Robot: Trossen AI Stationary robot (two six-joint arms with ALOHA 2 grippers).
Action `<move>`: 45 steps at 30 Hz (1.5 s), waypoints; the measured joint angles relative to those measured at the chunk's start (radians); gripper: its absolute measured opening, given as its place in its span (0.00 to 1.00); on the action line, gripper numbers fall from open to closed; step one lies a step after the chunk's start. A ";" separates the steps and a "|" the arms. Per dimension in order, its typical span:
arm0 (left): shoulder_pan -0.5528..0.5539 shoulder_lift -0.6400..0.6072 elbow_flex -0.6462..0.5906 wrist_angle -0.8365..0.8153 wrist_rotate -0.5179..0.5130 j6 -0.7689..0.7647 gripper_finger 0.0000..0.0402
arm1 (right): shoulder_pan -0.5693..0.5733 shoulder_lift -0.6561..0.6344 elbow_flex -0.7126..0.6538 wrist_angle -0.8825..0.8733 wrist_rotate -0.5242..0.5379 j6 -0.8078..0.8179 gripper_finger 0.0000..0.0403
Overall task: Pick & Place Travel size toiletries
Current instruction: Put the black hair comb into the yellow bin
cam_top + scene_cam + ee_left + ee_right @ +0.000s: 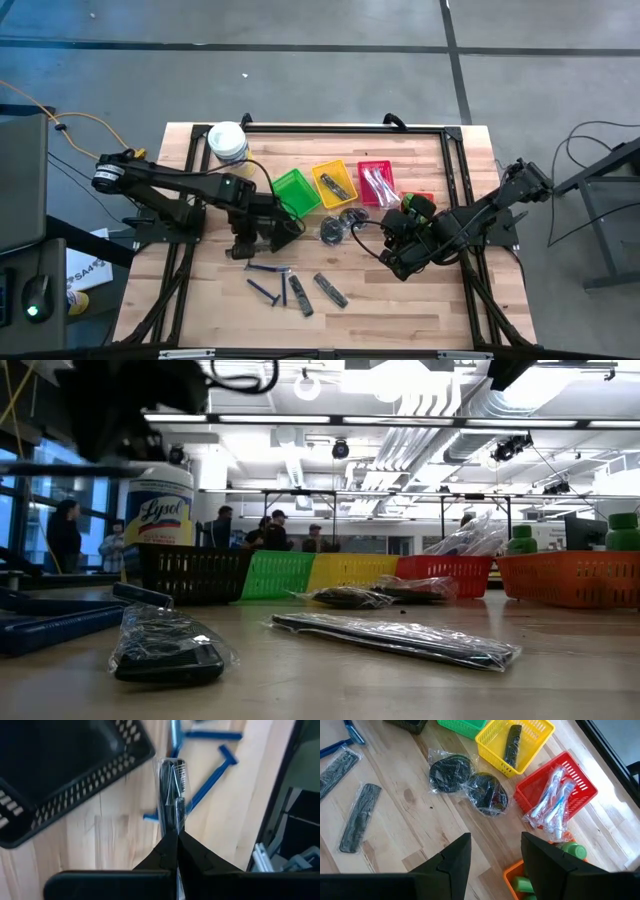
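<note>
My left gripper [247, 250] is shut on a dark grey strip in a clear wrapper [172, 790], above the table beside the black basket [60, 775] and over the blue razors [210, 775]. My right gripper [495, 860] hangs open over bare wood with nothing between its fingers, short of two clear-bagged dark round pieces [450, 772] [487, 792]. Two more dark strips [300, 295] [331, 290] and the razors [266, 290] lie flat near the front. A strip lies in the yellow basket [512, 745], white packets in the red one [555, 795], green bottles in the orange one [525, 882]. My left gripper pinches the near end of the wrapped strip [175, 827] between its two shut fingertips. The fingers slant steeply down and lie along the strip. The strip reaches on past the fingertips, lifted off the wood, with the razors showing beneath it.
A white tub with a yellow label [228, 142] stands at the back left. Green [295, 190], yellow [334, 183] and red [377, 183] baskets stand in a row at mid table. A black frame [400, 126] rims the far edge. People stand in the room beyond [270, 530].
</note>
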 joint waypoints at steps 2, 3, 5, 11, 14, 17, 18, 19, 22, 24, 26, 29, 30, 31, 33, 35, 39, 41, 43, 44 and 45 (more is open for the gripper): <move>0.000 0.000 0.025 0.010 -0.007 -0.004 0.00 | 0.000 0.000 0.000 0.000 0.000 0.000 0.41; 0.000 0.000 0.036 0.022 -0.011 -0.007 0.00 | 0.000 0.000 0.000 0.000 0.000 0.000 0.41; 0.000 0.000 0.051 0.047 -0.026 -0.008 0.00 | 0.000 0.000 0.000 0.000 0.000 0.000 0.41; 0.045 0.000 0.071 0.187 -0.061 -0.032 0.00 | 0.000 0.000 0.000 0.001 0.020 0.000 0.41; 0.095 0.000 0.071 0.271 -0.077 -0.035 0.00 | 0.000 -0.005 0.000 0.001 0.020 0.001 0.41; 0.152 0.000 0.071 0.335 -0.079 -0.028 0.00 | -0.002 -0.014 0.000 0.002 0.026 0.005 0.41; 0.172 0.001 0.071 0.351 -0.079 -0.019 0.00 | -0.003 -0.018 0.000 0.003 0.026 0.006 0.41; 0.190 0.007 0.071 0.369 -0.079 -0.009 0.00 | -0.003 -0.024 0.000 0.002 0.027 0.012 0.41; 0.253 0.027 0.072 0.412 -0.071 0.032 0.00 | -0.008 -0.044 0.000 0.002 0.052 0.034 0.41; 0.291 0.051 0.072 0.465 -0.053 0.055 0.00 | -0.013 -0.060 0.000 0.002 0.066 0.049 0.41; 0.329 0.075 0.072 0.504 -0.053 0.074 0.00 | -0.022 -0.077 0.000 0.003 0.081 0.066 0.41; 0.380 0.114 0.072 0.616 -0.030 0.095 0.00 | -0.036 -0.102 0.000 0.004 0.087 0.086 0.41; 0.397 0.126 0.072 0.648 -0.025 0.095 0.00 | -0.044 -0.108 0.000 0.006 0.087 0.088 0.41; 0.412 0.137 0.071 0.684 -0.024 0.087 0.00 | -0.051 -0.112 0.000 0.006 0.087 0.089 0.41; 0.441 0.158 0.071 0.773 -0.013 0.044 0.00 | -0.061 -0.120 0.000 0.008 0.085 0.090 0.41; 0.463 0.181 0.071 0.842 0.000 -0.009 0.00 | -0.070 -0.126 0.000 0.010 0.084 0.091 0.41; 0.482 0.235 0.071 0.967 -0.001 -0.071 0.00 | -0.091 -0.126 0.000 0.011 0.080 0.091 0.41; 0.484 0.258 0.071 1.030 -0.001 -0.089 0.00 | -0.101 -0.126 0.000 0.010 0.078 0.091 0.41; 0.484 0.284 0.072 1.066 -0.001 -0.110 0.00 | -0.112 -0.126 0.000 0.010 0.075 0.091 0.41; 0.484 0.295 0.071 1.065 -0.001 -0.122 0.00 | -0.116 -0.126 0.000 0.010 0.073 0.091 0.41; 0.484 0.305 0.071 1.065 -0.004 -0.132 0.00 | -0.120 -0.126 0.000 0.010 0.072 0.091 0.41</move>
